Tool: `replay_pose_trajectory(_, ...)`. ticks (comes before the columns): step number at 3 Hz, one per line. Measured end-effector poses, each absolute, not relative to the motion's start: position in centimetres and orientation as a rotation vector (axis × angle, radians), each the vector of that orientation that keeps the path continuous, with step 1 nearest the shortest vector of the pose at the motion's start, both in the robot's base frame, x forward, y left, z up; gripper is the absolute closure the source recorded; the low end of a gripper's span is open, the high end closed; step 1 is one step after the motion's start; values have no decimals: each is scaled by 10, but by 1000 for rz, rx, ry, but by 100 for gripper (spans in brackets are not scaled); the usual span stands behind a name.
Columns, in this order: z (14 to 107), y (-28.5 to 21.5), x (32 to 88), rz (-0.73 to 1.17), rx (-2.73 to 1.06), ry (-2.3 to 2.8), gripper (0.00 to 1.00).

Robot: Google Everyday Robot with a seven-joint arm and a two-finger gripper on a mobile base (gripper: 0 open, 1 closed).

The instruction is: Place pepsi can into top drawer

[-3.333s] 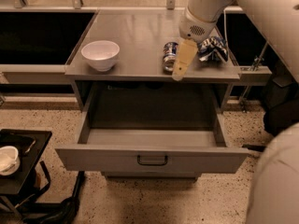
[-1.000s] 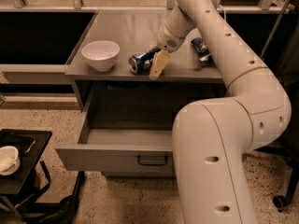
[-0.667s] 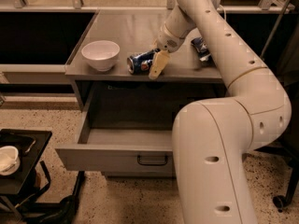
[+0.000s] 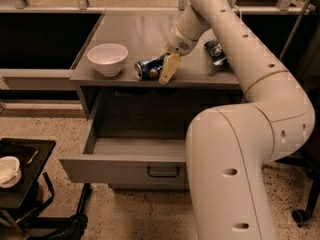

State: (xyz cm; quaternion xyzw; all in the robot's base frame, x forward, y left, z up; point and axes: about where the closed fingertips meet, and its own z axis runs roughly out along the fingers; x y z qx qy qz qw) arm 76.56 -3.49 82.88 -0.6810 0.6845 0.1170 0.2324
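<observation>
The pepsi can [image 4: 148,68], blue with silver ends, lies on its side at the front edge of the grey counter [image 4: 135,34]. My gripper [image 4: 167,66] is at the can's right end, one pale finger [image 4: 170,70] in front of it, and looks shut on it. The top drawer [image 4: 125,170] is pulled open below the counter, and the part of its inside that shows is bare. Its dark bar handle [image 4: 163,172] is at the centre of the front panel. My arm hides the drawer's right side.
A white bowl [image 4: 107,58] stands on the counter left of the can. A blue-and-white chip bag [image 4: 216,50] lies at the counter's right. A black side table [image 4: 20,184] with a white cup [image 4: 9,170] stands low at the left.
Since 3.3 s ago the can and my gripper have moved left from beside the chip bag toward the counter's middle front. Over the last second they have stayed still.
</observation>
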Motion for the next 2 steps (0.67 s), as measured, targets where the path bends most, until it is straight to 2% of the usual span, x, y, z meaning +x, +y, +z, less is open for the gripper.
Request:
replay_pose_trajectory(1,859,-44,755,255,-1860,1922,100)
replay_pose_trajectory(2,908,-72,727,158,-1792,2020,100)
